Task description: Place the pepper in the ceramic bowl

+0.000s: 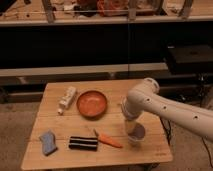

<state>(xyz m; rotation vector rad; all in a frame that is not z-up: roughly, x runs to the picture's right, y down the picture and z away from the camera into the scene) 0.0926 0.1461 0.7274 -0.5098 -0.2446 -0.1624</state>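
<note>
Pincer (131, 125) released, poised over small cup (136, 135) on table (60, 156), right near side. Pepper (108, 141) lay just left of cup; ceramic bowl (92, 104) sat farther back.

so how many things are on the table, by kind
vessels: 2, ceramic bowl and white cup
vegetables: 1, pepper
bottles: 1, white bottle
blocks: 1, black striped block
pads: 1, blue pad
total: 6
gripper just above the white cup, not counted
</note>
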